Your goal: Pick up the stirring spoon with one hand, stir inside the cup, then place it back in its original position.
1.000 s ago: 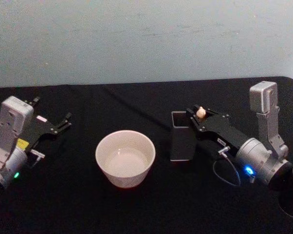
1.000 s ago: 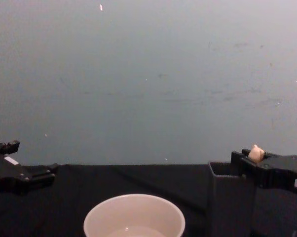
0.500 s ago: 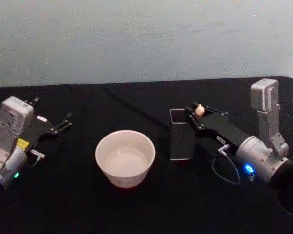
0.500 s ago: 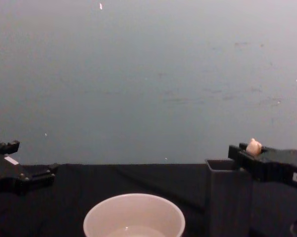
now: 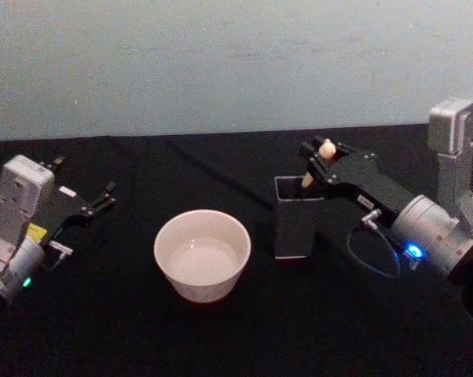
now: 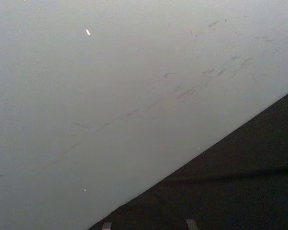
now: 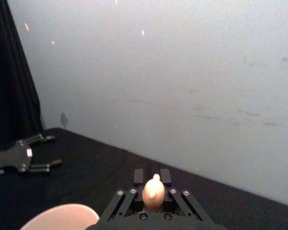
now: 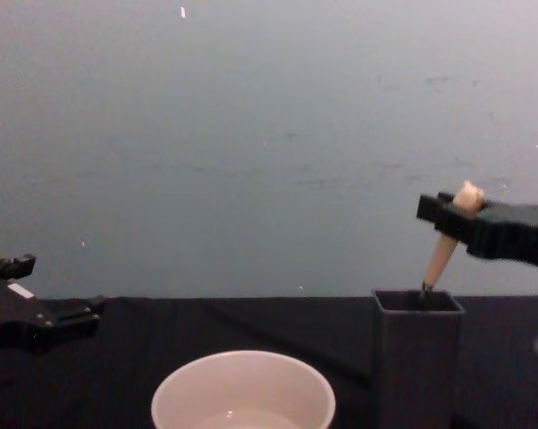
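My right gripper (image 5: 321,159) is shut on the bear-head top of the stirring spoon (image 5: 316,163), above the dark grey square holder (image 5: 295,228). From the side, the spoon (image 8: 442,252) hangs tilted, cream handle free and lower end still inside the holder (image 8: 416,357), under the gripper (image 8: 458,211). The right wrist view shows the bear head (image 7: 154,191) clamped between the fingers. The cream-white cup (image 5: 202,254) stands left of the holder, its rim low in the chest view (image 8: 243,393). My left gripper (image 5: 103,195) rests open at the far left, also seen from the chest (image 8: 50,308).
A black cloth (image 5: 221,330) covers the table, with a plain pale wall behind. A fold runs across the cloth behind the cup. There is free room in front of the cup and holder.
My right gripper has risen, drawing the spoon's handle up out of the holder. The left arm, cup and holder have stayed put.
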